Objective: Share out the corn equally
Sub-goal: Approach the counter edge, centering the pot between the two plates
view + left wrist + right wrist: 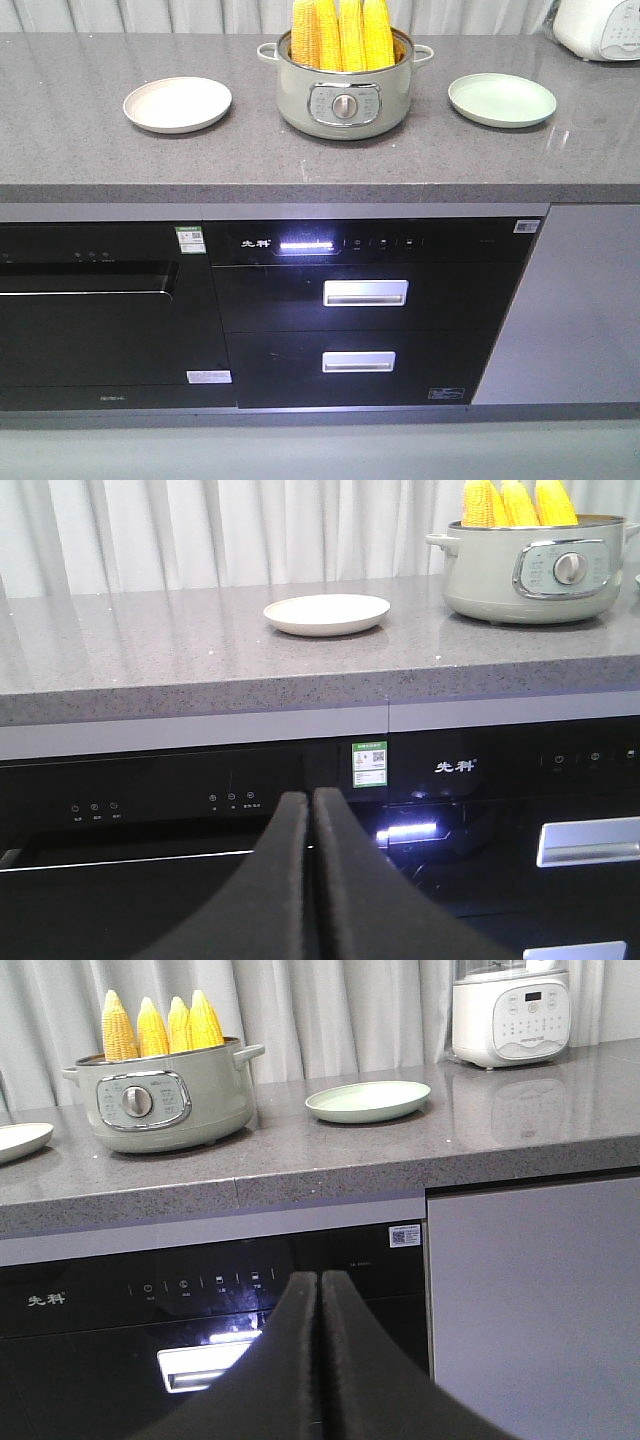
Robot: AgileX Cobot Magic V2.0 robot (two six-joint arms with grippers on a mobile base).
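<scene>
Several yellow corn cobs stand upright, tips up, in a pale green pot at the middle of the grey counter. The corn and its pot show at the upper right of the left wrist view, and the corn in the pot at the upper left of the right wrist view. A cream plate lies left of the pot, a light green plate right of it. My left gripper and right gripper are both shut and empty, low in front of the cabinet, below the counter edge.
Black appliance fronts with two silver drawer handles fill the cabinet below the counter edge. A white blender-like appliance stands at the counter's back right. White curtains hang behind.
</scene>
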